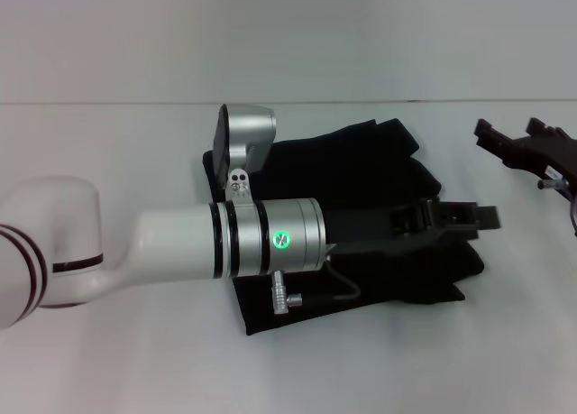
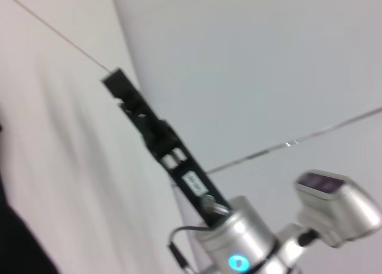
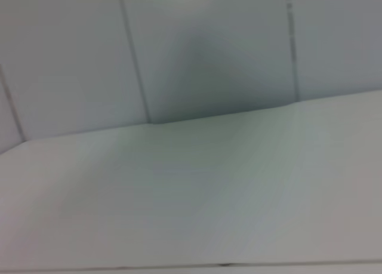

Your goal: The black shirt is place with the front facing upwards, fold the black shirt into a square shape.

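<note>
- Lying bunched mid-counter (image 1: 108,360), the black shirt (image 1: 361,179) is already folded to a rough, uneven block.
- Left end effector (image 1: 469,217) is stretched over the shirt's right edge; whether its fingers are apart or together cannot be told.
- Right end effector (image 1: 527,143) is parked far right; it is wide open.
- Cloth is judged soft, light and floppy; corners or hems are best pinched.
- Left arm covers the shirt's middle.

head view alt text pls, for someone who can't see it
A black shirt, folded into a rumpled bundle, lies on a white table, and the robot's left arm reaches across it with its left pincer over the bundle's right side. The right pincer sits apart at the right edge, above the bare table.
</note>
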You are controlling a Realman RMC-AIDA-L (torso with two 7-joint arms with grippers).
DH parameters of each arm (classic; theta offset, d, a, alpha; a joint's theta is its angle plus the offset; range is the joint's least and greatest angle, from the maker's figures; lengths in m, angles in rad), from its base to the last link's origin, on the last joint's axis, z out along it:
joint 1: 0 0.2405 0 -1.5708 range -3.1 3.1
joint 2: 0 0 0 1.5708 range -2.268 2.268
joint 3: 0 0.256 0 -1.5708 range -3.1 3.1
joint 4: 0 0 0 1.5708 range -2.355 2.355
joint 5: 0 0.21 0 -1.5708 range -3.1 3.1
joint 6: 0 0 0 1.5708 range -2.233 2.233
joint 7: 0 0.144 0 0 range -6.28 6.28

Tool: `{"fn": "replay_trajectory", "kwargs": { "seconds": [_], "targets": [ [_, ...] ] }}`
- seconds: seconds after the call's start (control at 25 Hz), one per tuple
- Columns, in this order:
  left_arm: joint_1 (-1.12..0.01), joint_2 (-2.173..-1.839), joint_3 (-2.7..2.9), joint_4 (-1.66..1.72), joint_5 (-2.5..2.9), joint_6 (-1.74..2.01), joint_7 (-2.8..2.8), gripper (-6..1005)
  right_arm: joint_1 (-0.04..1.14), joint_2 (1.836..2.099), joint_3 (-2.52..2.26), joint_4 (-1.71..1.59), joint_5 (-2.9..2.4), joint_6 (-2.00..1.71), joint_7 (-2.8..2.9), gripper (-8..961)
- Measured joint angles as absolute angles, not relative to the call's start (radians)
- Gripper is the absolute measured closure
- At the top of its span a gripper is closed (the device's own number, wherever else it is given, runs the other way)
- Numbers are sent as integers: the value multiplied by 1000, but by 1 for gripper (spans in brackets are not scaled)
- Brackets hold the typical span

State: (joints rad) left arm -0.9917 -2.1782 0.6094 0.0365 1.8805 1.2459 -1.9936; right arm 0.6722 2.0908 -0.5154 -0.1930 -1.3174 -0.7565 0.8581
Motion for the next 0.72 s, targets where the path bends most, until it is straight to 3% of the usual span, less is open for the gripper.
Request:
{"fn": "replay_trajectory", "kwargs": {
  "seconds": [0.24, 0.44, 0.52, 0.72],
  "targets": [
    [-965, -2168, 612, 78, 1884, 1362, -1999, 595, 651, 2090, -530, -191, -1314, -784, 938, 9],
    [-843, -2155, 621, 253, 1887, 1432, -2060, 398, 624, 2075, -599, -220, -1422, -929, 1079, 9],
    [-787, -2125, 636, 308, 1889, 1435, -2129, 345, 613, 2070, -627, -245, -1487, -995, 1141, 9],
    [-692, -2004, 691, 312, 1889, 1319, -2360, 214, 564, 2050, -656, -326, -1667, -1150, 1296, 8]
  ]
}}
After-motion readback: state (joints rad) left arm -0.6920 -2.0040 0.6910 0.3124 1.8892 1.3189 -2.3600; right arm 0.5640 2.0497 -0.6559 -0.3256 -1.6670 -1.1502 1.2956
